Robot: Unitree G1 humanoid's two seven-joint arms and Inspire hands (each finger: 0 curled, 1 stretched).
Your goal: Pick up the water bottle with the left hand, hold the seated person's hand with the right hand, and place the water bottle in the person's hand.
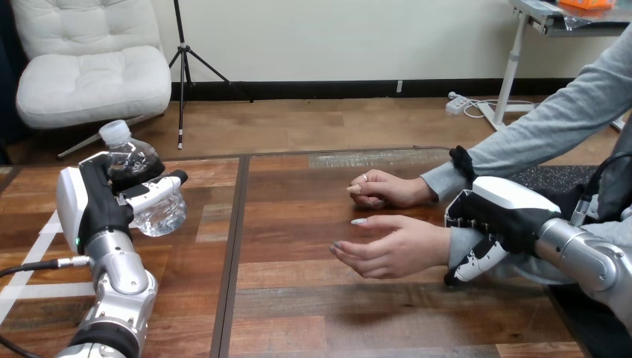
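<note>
My left hand (95, 200) holds a clear water bottle (141, 183) with a white cap above the left part of the table, fingers curled round its middle; the bottle tilts with its cap up and to the left. At the right, my right hand (501, 220) is curled round the wrist of the person's nearer hand (395, 246), its thumb under the grey sleeve. That hand is raised off the table, palm turned to the back and fingers loosely open. The person's farther hand (387, 189) rests on the table behind it.
The wooden table (313, 313) has a dark seam running front to back left of centre. White tape strips (37, 253) lie at its left edge. A wide gap of table separates the bottle from the person's hands.
</note>
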